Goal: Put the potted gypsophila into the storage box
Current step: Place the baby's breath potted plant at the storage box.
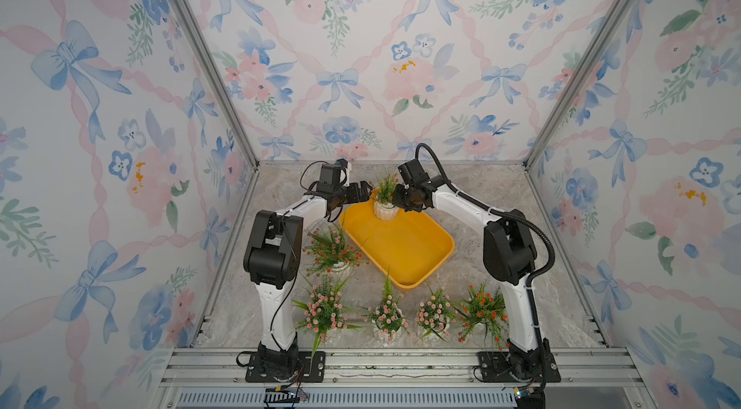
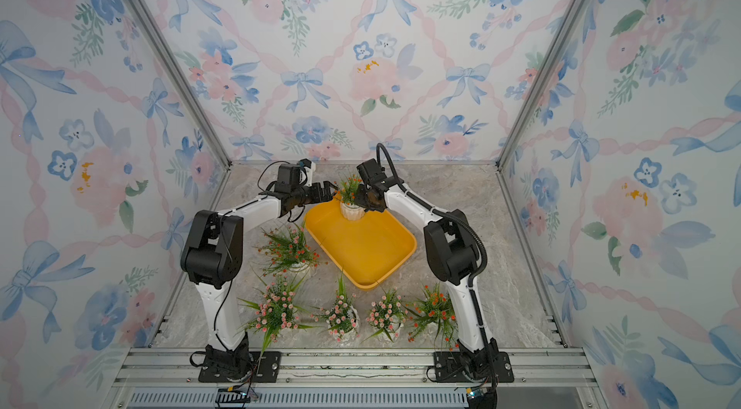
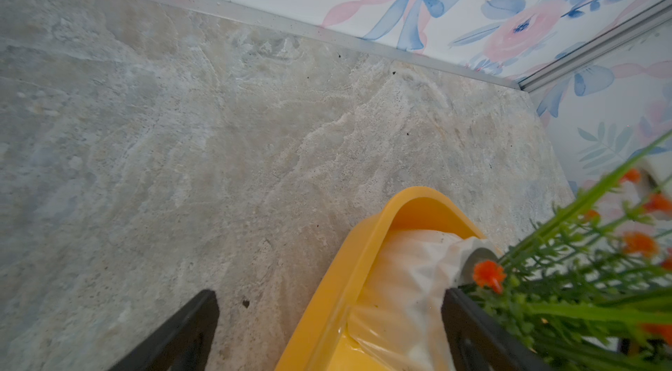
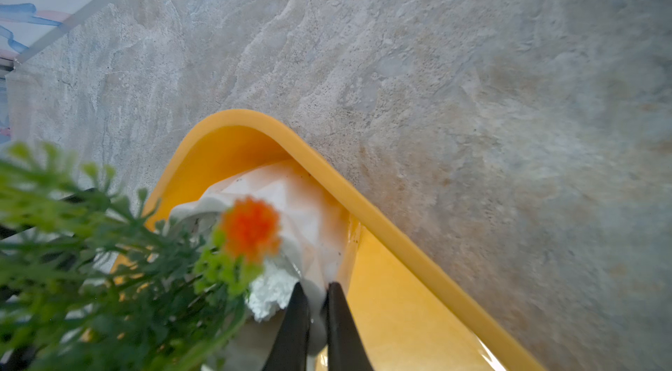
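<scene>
**Operator:** Five potted gypsophila (image 1: 387, 316) stand on the counter (image 1: 497, 182), four well back from both my pincers, toward the arm bases, and one orange-red beside the storage box's left side. I count three pink and two orange-red.

**Spotter:** And the storage box?

**Operator:** The storage box (image 1: 401, 250) lies past those four. Its far corner reaches in between the two pincers.

**Spotter:** Where's the sixth pot?

**Operator:** The sixth pot (image 1: 385, 204), orange-red, is inside that far corner, close against the box wall, with a pincer on either side. My right pincer (image 4: 316, 289) is pinching its white rim, the fingers (image 4: 342, 314) almost pressed together on it.

**Spotter:** And your left?

**Operator:** My left pincer (image 3: 327, 296) is spread wide, just beside the pot on the opposite side and holding nothing. One finger (image 3: 469, 329) is close to the pot wall, but I cannot tell whether it touches. I also cannot tell whether the pot's base rests on the box floor.
</scene>
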Controlling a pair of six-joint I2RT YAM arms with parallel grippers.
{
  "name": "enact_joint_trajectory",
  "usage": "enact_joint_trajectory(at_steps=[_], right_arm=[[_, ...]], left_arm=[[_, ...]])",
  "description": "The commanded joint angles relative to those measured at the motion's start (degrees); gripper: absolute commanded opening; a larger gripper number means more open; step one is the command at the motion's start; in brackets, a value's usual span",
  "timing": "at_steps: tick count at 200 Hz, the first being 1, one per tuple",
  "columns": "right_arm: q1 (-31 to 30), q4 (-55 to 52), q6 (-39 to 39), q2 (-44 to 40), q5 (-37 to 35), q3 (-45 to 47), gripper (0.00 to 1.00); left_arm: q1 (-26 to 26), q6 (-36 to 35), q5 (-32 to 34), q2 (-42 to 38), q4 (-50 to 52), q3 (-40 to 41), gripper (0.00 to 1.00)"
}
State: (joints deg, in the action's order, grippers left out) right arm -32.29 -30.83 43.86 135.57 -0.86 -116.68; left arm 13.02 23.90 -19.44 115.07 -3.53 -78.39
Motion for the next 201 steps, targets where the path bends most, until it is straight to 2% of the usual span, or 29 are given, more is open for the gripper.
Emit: enact_joint_trajectory(at_steps=[1,14,82,132,160,201], right_arm=[[0.5,0.6,-0.2,1.6,0.6,-3.1,0.01],[0.7,0.0,0.0,2.1,1.1,-3.7,0.02],[1.9,2.7,0.0,0.0,2.5,-1.4,0.35],[2.6,5.4,-0.2,-3.5,2.9,1.5,0.41],[2.9,6.1,-0.7,-7.8,0.3,4.9,0.45],[3.1,6.0,-3.6,-15.8,-8.3,12.0,0.61]], left_arm=[[-0.3,0.2,0.5,-2.5,0.0,1.1,0.98],[-0.3,0.2,0.5,-2.7,0.0,1.2,0.98],[-0.3,0.1,2.3,-3.3,-0.1,1.8,0.98],[-0.3,-0.2,3.4,-3.4,0.0,1.2,0.98],[-0.3,-0.9,6.9,-4.6,0.0,1.6,0.98],[-0.7,-4.3,13.7,-8.1,0.0,2.4,0.98]])
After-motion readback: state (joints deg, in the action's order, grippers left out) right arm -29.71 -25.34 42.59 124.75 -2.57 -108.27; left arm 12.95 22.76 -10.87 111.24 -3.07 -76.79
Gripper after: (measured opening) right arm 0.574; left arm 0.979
